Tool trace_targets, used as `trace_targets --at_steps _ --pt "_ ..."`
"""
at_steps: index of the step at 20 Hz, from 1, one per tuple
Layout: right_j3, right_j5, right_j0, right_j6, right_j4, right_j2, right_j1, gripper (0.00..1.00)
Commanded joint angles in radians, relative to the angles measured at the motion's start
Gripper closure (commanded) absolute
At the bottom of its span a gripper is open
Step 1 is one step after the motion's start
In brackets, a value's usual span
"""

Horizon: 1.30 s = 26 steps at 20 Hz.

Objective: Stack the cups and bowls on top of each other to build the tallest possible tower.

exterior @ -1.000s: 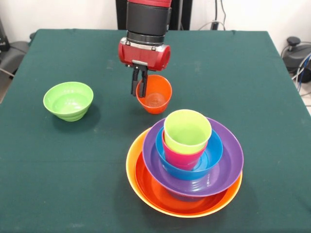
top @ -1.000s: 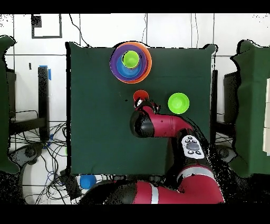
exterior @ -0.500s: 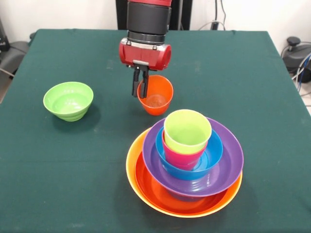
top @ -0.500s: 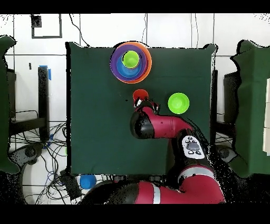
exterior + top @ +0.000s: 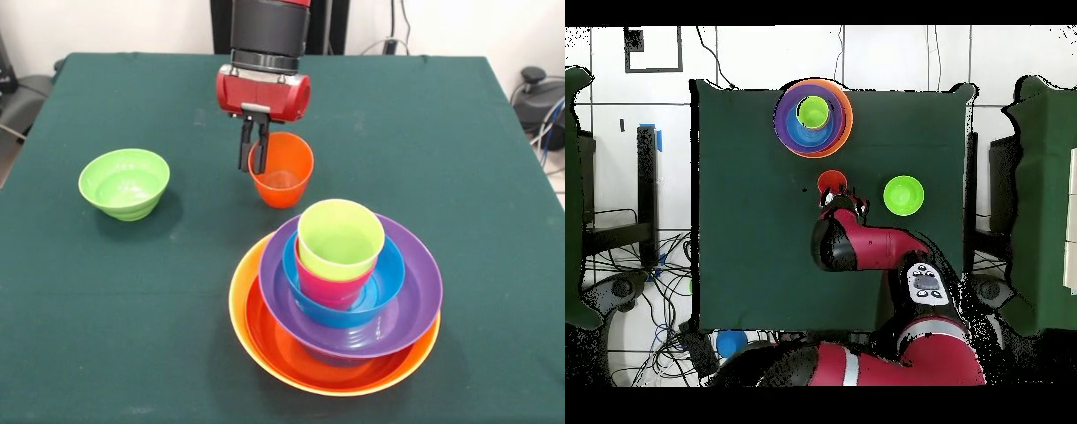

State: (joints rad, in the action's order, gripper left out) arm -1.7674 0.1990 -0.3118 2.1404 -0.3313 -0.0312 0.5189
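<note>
My gripper (image 5: 252,157) is shut on the left rim of the orange cup (image 5: 284,177), one finger inside the wall and one outside. The cup is tilted behind the tower (image 5: 340,291). A yellow-orange bowl (image 5: 243,305) forms the tower's base. Above it sit a red-orange bowl, a purple bowl (image 5: 415,296), a blue bowl (image 5: 388,274), a pinkish red cup (image 5: 331,287) and a lime green cup (image 5: 340,237) on top. In the overhead view the orange cup (image 5: 831,182) shows just past the gripper (image 5: 833,199), with the tower (image 5: 812,118) further off.
A small green bowl (image 5: 124,183) stands alone on the left of the green tablecloth (image 5: 106,309), and shows in the overhead view as the green bowl (image 5: 903,195) right of the cup. Chairs and cables surround the table.
The gripper has risen slightly with the orange cup in it. The tower and the green bowl have not moved.
</note>
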Motion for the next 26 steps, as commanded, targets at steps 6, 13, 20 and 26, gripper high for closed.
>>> trace_targets --at_steps 6,13,20,26 --pt "-0.080 0.044 0.072 0.130 0.015 -0.038 -0.051 0.00" --pt "-0.084 0.042 0.075 0.144 0.029 -0.039 -0.063 0.00" --pt "-0.079 -0.024 0.048 0.122 0.019 -0.005 -0.026 0.00" --pt "-0.053 -0.234 -0.019 0.057 0.038 0.083 0.097 0.00"
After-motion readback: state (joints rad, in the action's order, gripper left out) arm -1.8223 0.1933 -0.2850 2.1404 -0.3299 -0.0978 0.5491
